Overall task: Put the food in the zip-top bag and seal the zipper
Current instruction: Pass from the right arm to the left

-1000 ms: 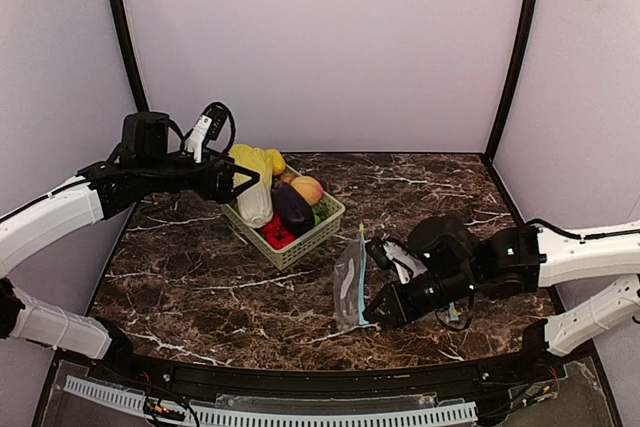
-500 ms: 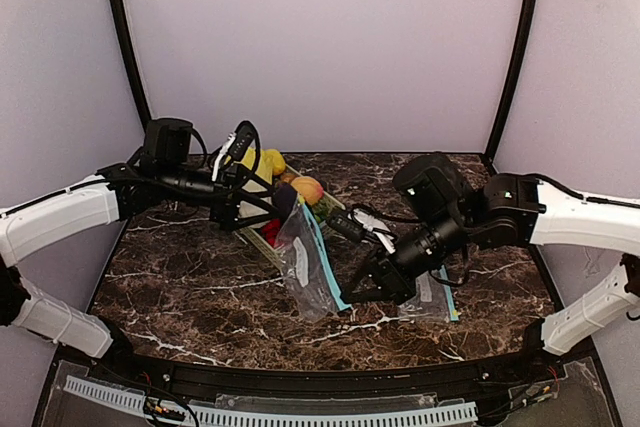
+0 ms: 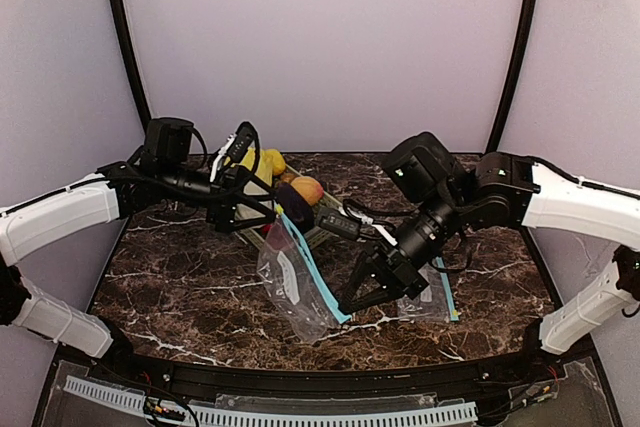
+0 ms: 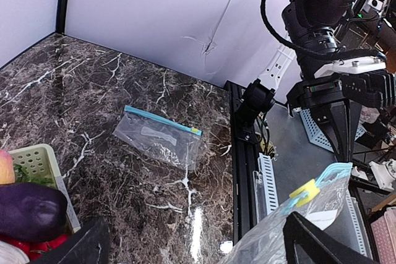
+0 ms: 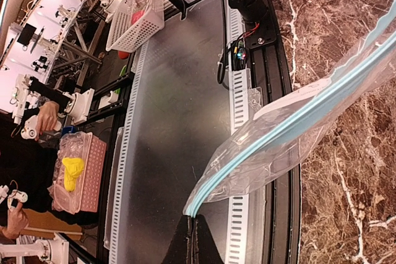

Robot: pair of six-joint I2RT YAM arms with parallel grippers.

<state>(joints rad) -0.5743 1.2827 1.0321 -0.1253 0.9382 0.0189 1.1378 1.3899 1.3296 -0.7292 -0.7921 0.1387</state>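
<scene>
A clear zip-top bag (image 3: 290, 282) with a blue zipper hangs tilted in front of the basket. My right gripper (image 3: 347, 299) is shut on the lower end of its zipper (image 5: 197, 217). My left gripper (image 3: 262, 212) is open, jaws wide (image 4: 195, 239). The bag's upper end with its yellow slider (image 4: 306, 191) lies against one finger (image 4: 328, 242). The dark purple eggplant (image 3: 295, 209) and the orange peach (image 3: 307, 189) sit in the pale green basket (image 3: 330, 219). Both also show in the left wrist view, eggplant (image 4: 31, 211) and peach (image 4: 5, 166). The green fruit is hidden.
A second, flat zip-top bag (image 3: 428, 297) lies on the marble table right of the right gripper, also seen in the left wrist view (image 4: 158, 140). A yellow-white cabbage (image 3: 264, 163) and red peppers (image 4: 37, 245) share the basket. White walls enclose the table.
My right gripper lifted the bag off the table and carried it left to the basket front. My left arm swung right and met the bag's upper end.
</scene>
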